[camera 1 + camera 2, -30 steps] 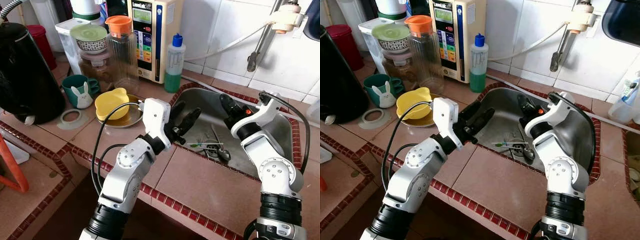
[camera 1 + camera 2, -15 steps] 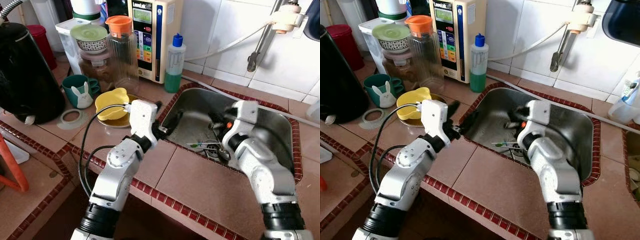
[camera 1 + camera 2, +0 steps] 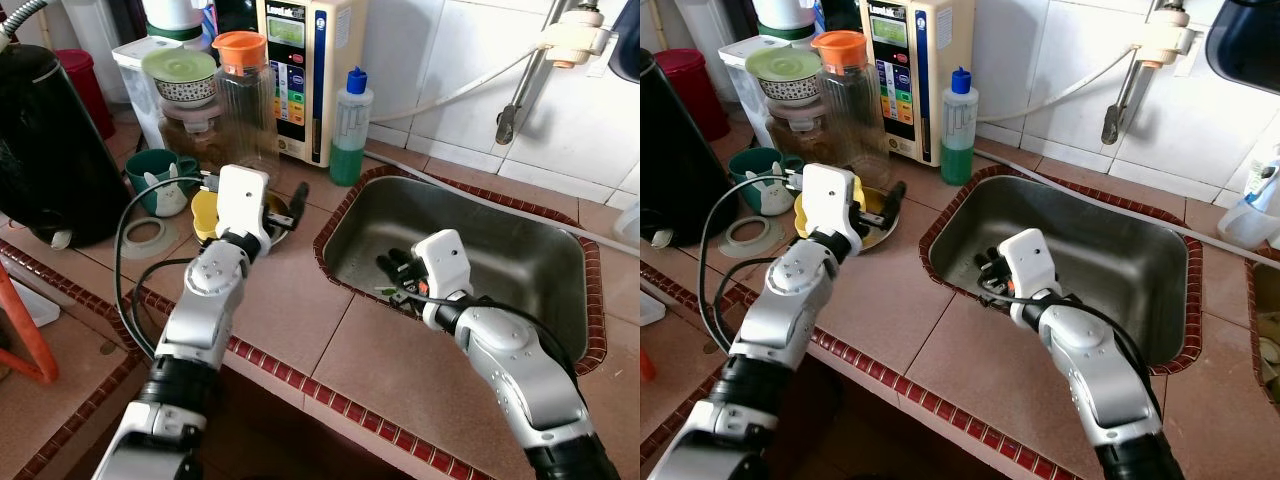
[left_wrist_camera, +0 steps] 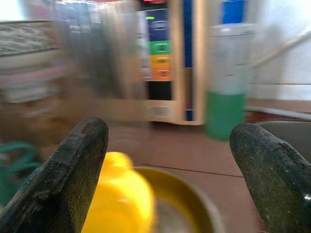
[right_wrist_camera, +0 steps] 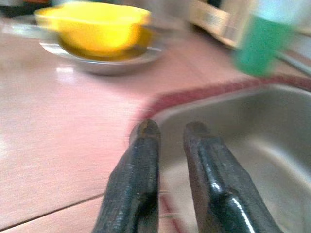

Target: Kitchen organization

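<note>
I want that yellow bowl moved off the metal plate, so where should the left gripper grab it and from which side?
Grip the yellow bowl by its thin rim, on the side facing the sink. The left gripper already hovers there, fingers spread wide, and the bowl sits upright on the metal plate, so one finger could probably go inside the wall and one outside, coming down from above.

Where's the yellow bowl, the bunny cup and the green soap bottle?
yellow bowl (image 5: 92, 22), right wrist view, on its front wall.
bunny cup (image 3: 160, 180), left eye view, on its green side.
green soap bottle (image 3: 957, 150), right eye view, on the green lower part.
</note>
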